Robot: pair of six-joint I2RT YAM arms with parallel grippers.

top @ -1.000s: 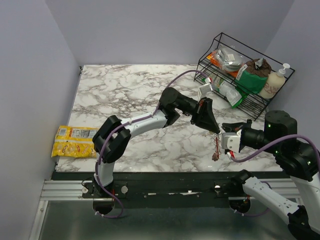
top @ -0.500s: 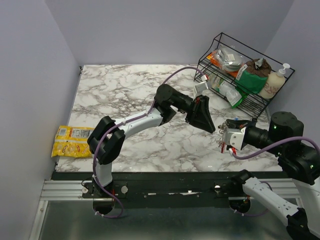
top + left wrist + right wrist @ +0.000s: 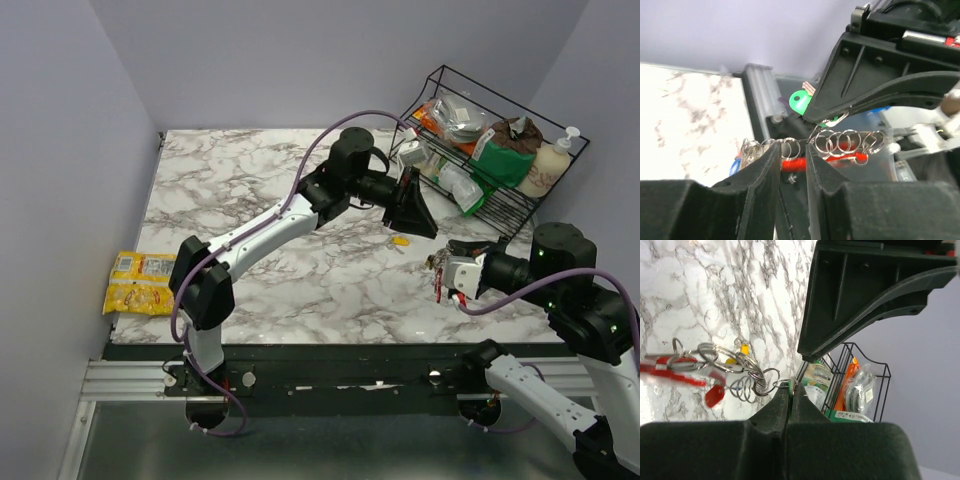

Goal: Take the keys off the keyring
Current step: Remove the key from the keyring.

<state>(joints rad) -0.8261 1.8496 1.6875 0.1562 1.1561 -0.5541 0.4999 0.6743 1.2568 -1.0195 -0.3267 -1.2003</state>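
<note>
My right gripper [image 3: 445, 272] is shut on a green key [image 3: 800, 101], only a green sliver of it showing between the jaws in the right wrist view [image 3: 790, 388]. From that key a chain of metal rings [image 3: 850, 141] runs to the red keyring [image 3: 825, 161], which hangs in the air with a red key [image 3: 715, 395]. A blue key [image 3: 735, 165] dangles at the chain's far end. My left gripper [image 3: 428, 230] hovers just up and left of the bundle, open, with nothing between its fingers [image 3: 792, 150]. A yellow key [image 3: 398, 240] lies loose on the marble under it.
A black wire basket [image 3: 500, 200] of packets stands at the back right, with a soap bottle [image 3: 548, 165] in it. A yellow snack packet [image 3: 145, 282] lies at the table's left edge. Purple walls close in the sides.
My left gripper opened and drew back and up from the bundle. The yellow key now lies on the marble. The right gripper held the keyring in place, still shut.
</note>
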